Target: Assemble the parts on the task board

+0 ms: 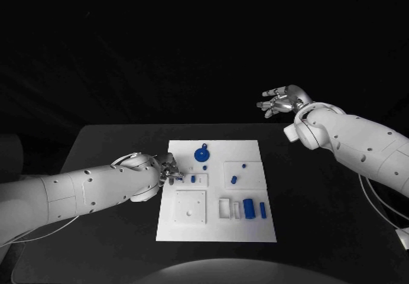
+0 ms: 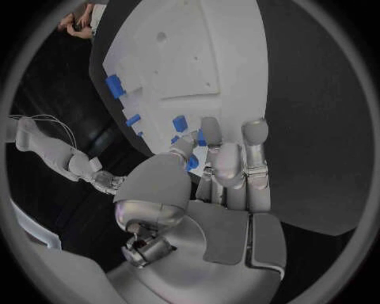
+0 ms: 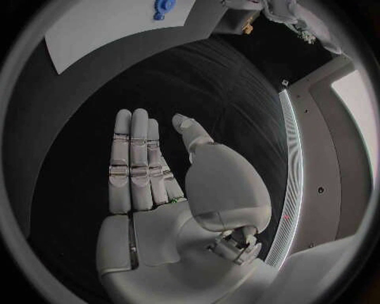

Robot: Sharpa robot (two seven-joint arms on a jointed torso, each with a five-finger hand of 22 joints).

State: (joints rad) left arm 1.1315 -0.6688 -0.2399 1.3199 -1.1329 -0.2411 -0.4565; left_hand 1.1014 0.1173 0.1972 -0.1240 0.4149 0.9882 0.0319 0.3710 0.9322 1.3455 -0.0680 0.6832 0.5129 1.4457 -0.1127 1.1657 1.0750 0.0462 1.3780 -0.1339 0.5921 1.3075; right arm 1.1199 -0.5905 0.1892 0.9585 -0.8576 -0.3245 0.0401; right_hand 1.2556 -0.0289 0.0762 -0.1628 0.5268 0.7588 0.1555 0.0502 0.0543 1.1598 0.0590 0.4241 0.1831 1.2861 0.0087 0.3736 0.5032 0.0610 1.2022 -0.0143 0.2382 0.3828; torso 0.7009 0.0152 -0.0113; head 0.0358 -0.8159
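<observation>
The white task board (image 1: pixel 256 231) lies in the middle of the black table. On it are a round blue part (image 1: pixel 201 155), small blue pegs (image 1: pixel 233 178) and blue blocks (image 1: pixel 249 208). My left hand (image 1: pixel 162 168) is low over the board's left edge. In the left wrist view its thumb and fingers (image 2: pixel 225 158) close round a small blue part (image 2: pixel 192 163), with the board (image 2: pixel 206 50) beyond them. My right hand (image 1: pixel 281 100) is raised beyond the table's far right corner, fingers apart and holding nothing. The right wrist view shows its flat palm (image 3: pixel 151 183), the board's corner (image 3: pixel 95 28) and the round blue part (image 3: pixel 162 7).
A raised white square plate (image 1: pixel 191 207) with holes sits at the board's near left, beside white slotted holders (image 1: pixel 225 208). Bare black table (image 1: pixel 324 201) stretches to the right of the board. Cables (image 1: pixel 383 207) hang by the right arm.
</observation>
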